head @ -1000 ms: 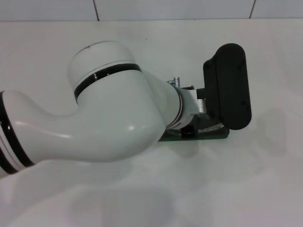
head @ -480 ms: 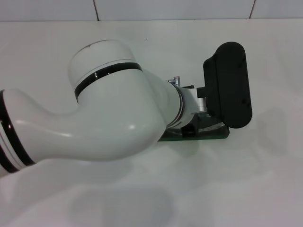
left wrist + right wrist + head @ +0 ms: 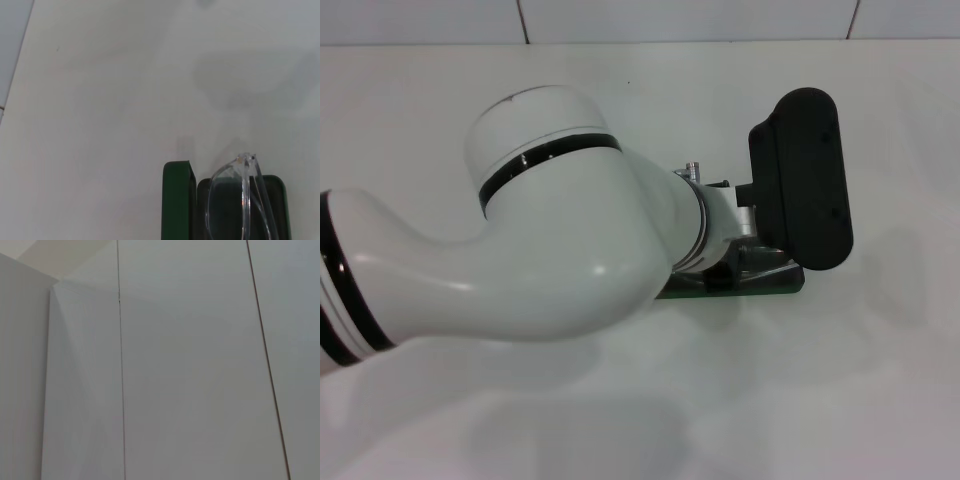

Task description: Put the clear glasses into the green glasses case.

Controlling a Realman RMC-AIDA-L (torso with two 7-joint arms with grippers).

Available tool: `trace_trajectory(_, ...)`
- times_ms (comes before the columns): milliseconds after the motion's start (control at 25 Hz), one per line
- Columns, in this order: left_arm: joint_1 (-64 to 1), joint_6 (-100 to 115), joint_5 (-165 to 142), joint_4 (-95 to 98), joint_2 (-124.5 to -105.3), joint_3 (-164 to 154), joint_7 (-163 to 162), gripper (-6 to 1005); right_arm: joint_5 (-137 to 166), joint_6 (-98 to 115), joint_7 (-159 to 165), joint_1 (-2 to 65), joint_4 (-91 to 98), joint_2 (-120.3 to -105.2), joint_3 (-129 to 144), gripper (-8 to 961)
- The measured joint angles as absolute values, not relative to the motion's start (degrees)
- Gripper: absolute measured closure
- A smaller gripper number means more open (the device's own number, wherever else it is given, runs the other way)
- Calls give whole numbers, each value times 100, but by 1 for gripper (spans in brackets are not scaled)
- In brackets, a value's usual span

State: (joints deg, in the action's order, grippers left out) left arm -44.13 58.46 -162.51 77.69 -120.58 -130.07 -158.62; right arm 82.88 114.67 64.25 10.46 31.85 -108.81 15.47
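1. Head view: the left arm [image 3: 550, 240] reaches in from the left edge and bends across the middle of the white table [image 3: 880, 400], hiding most of the work. Beyond its wrist stands the black camera housing [image 3: 802, 180], upright and slightly tilted. Under the wrist a strip of the green glasses case [image 3: 760, 288] shows, lying flat on the table with its long axis running left to right across the view. A pale, curved bit of the clear glasses [image 3: 767, 262] peeks out just above that strip. The left gripper sits over the case, but the arm hides its fingers, so I cannot tell whether they are parted or closed.

2. Left wrist view: the case [image 3: 178, 200] lies open on the table, the lid's green edge beside the dark-lined tray. The glasses [image 3: 245, 195] are over the tray, folded, with one hinge end at the tray's end wall and their length running along the case's long axis. Whether they rest on the lining or are held above it cannot be told.

3. Right wrist view: only pale wall panels [image 3: 190, 380] with thin seams show. The right gripper is out of sight.
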Motion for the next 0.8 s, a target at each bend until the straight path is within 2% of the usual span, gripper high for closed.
trace_trajectory(800,-4398,6159,-16256,7855,-12016,-13002,-15855,716,8288,11470,6416,1002,3181,-10873,1548,937)
